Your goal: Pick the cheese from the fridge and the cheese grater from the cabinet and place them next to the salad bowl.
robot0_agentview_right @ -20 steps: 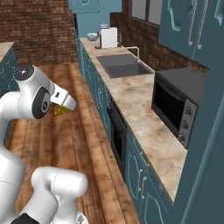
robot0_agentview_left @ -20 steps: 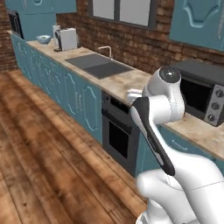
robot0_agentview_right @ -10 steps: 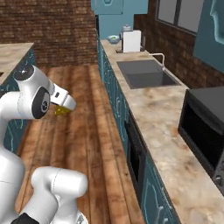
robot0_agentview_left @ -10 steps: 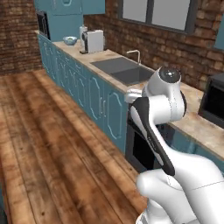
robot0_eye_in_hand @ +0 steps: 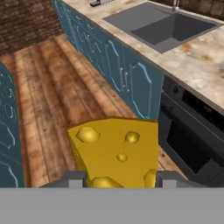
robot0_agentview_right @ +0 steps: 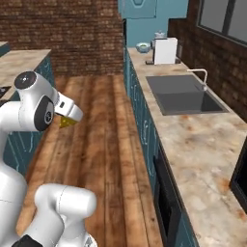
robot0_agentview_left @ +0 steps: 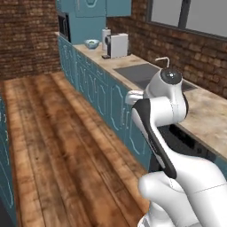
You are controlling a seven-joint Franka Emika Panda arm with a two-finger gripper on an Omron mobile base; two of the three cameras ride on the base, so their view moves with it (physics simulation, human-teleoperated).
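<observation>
Cheese (robot0_eye_in_hand: pixel 116 151) sits clamped in the end effector (robot0_eye_in_hand: pixel 118 179) and is carried above the wooden floor (robot0_agentview_left: pixel 57 146), so the fetch from the fridge looks done and this is the carrying leg toward the salad bowl (robot0_agentview_left: pixel 91 43).

Left base view: the white arm (robot0_agentview_left: pixel 162 111) is folded close to the body, elbow high, forearm bent back down. Keeping the load tucked in like this probably makes travel along the aisle safer, with little reach past the base. The salad bowl rests far ahead on the desk (robot0_agentview_left: pixel 201 111), beside a white appliance (robot0_agentview_left: pixel 117 45) and a white cylinder roll (robot0_agentview_left: pixel 105 37), well apart from the robot. A sink (robot0_agentview_left: pixel 146 73) lies between.

Right base view: the end effector (robot0_agentview_right: pixel 67 118) points forward and slightly down beside the arm's big joint, with a yellow sliver of the cheese (robot0_agentview_right: pixel 66 121) under it. The salad bowl (robot0_agentview_right: pixel 142 47) stands at the far end of the desk (robot0_agentview_right: pixel 193 140), past the sink (robot0_agentview_right: pixel 185 96).

Hand view: the wedge fills the lower middle, holes facing the camera, gripped low between the two grey finger tips (robot0_eye_in_hand: pixel 74 178), one on each side. Below and beyond it are floor boards (robot0_eye_in_hand: pixel 57 87), teal cabinet doors (robot0_eye_in_hand: pixel 127 70) and a dark oven front (robot0_eye_in_hand: pixel 192 131). The grater is not yet fetched, by my reading.
</observation>
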